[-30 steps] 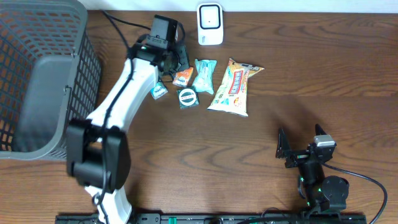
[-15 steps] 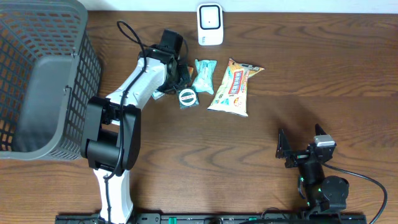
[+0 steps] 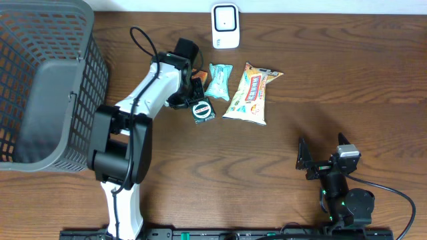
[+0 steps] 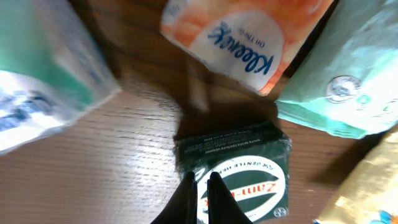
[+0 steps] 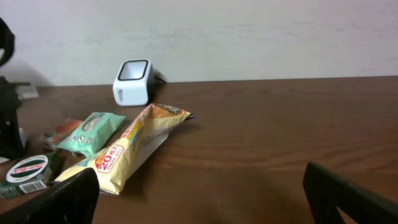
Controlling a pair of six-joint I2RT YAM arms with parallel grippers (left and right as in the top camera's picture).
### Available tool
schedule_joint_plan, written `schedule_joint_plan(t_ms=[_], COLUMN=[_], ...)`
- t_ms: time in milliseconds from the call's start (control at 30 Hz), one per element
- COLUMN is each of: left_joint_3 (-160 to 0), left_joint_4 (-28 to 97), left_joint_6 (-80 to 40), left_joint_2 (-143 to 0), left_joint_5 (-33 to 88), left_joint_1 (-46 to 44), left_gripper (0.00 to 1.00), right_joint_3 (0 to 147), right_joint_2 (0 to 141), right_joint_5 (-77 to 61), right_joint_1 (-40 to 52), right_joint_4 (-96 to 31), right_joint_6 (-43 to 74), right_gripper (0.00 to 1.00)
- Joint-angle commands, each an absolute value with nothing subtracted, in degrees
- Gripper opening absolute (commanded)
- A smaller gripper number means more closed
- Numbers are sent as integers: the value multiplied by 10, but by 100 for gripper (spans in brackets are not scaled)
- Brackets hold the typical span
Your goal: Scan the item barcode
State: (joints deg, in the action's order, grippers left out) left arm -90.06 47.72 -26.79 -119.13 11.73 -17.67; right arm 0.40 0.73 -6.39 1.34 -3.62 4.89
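While left gripper (image 4: 202, 180) hangs with fingertips pinched together over green box (image 3: 202, 111), contact unclear, box lies flat on table (image 3: 333, 80), at 6 o'clock of white scanner (image 3: 225, 27), apart from it.
Orange Kleenex pack (image 4: 224, 37) at box's 12 o'clock; teal pouch (image 3: 218, 80) at 1; yellow snack bag (image 3: 251, 93) at 2.
Grey mesh basket (image 3: 27, 40) at table's 9 o'clock; inside, only its own floor shows.
Right gripper (image 5: 205, 186) at 5 o'clock, jaws wide, gripping nothing.

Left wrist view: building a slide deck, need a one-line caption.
Shut left gripper poised at a dark green box, orange Kleenex pack just beyond.
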Motion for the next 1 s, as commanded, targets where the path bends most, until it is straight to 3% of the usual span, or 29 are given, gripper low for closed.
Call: schedule_joint_plan(t_ms=[0, 33, 100, 133, 200, 333, 667, 967], left_joint_3=[-907, -907, -907, -907, -907, -907, -907, -906], left_joint_4=[481, 482, 491, 498, 518, 578, 666, 679], left_joint_6=[-269, -269, -268, -268, -266, -266, -266, -266], left_joint_2=[-1096, -1079, -1024, -998, -949, -880, -814, -815], left_joint_5=[118, 118, 117, 116, 97, 37, 21, 21], left_joint_1=[-153, -150, -140, -135, -128, -119, -81, -79], left_gripper=[8, 8, 28, 39, 72, 93, 99, 97], right_joint_3=[3, 3, 3, 3, 3, 3, 3, 3], right_joint_2=[5, 5, 5, 5, 5, 5, 5, 5], right_joint_5=[-62, -62, -62, -62, -62, -62, -62, -62], right_joint_1=[8, 8, 8, 8, 8, 8, 8, 8], right_joint_4=[-39, -39, -39, -39, -39, -39, -39, -39], right_joint_6=[40, 40, 40, 40, 40, 40, 40, 40], right_gripper=[99, 99, 99, 99, 99, 99, 99, 99])
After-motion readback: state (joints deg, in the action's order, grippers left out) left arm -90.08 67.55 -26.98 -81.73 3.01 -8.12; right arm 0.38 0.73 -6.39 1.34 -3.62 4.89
